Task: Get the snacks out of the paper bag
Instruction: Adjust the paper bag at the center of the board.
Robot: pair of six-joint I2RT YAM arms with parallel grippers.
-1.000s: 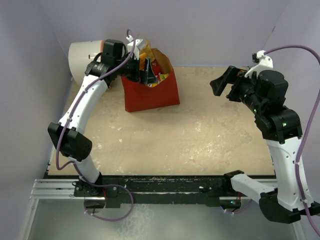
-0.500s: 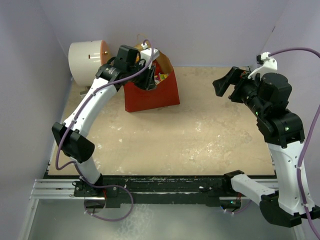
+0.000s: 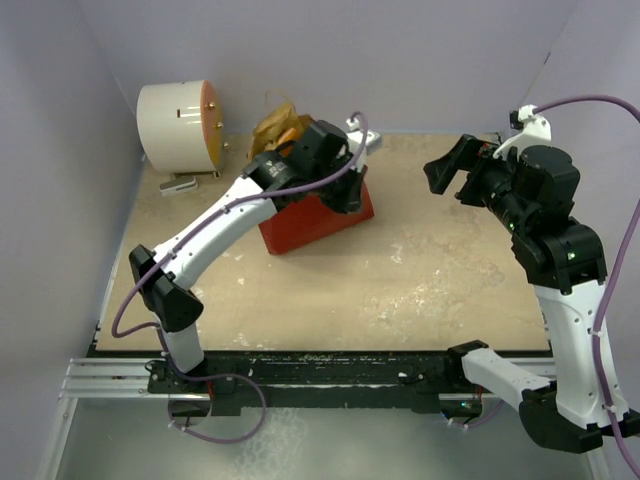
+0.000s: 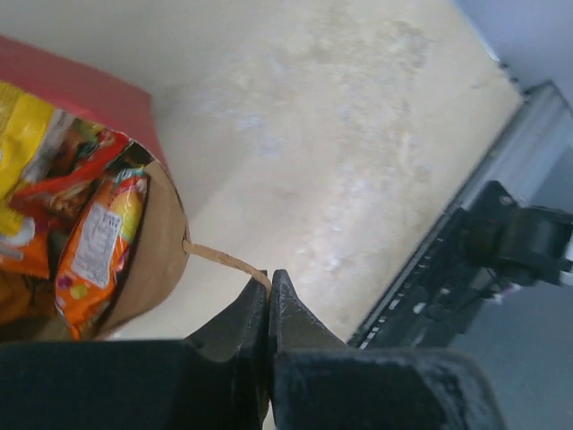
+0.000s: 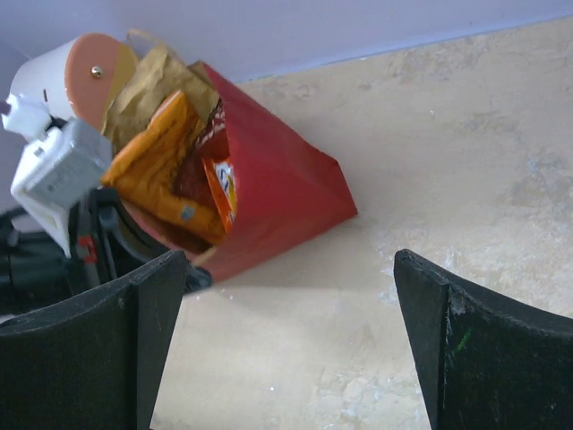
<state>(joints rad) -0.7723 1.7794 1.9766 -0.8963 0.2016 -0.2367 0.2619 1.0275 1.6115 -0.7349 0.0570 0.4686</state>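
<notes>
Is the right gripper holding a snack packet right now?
No: the right wrist view shows the right gripper wide open, its fingers spread above the table with nothing gripped between them.

The bag [image 5: 286, 193] is matt red paper, brown kraft inside, with a string handle [image 4: 224, 260]. The snacks [image 4: 89, 237] are glossy and crinkly; the table [image 3: 420, 290] matt, mottled.

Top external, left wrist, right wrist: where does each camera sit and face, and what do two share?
Top external: above, behind the bases, facing down at the table; left arm, right arm show.
Left wrist: on its arm, facing down past shut left fingers pinching the string handle.
Right wrist: on its arm, facing the paper bag between open right fingers.
Shared: both wrist views show snacks.
</notes>
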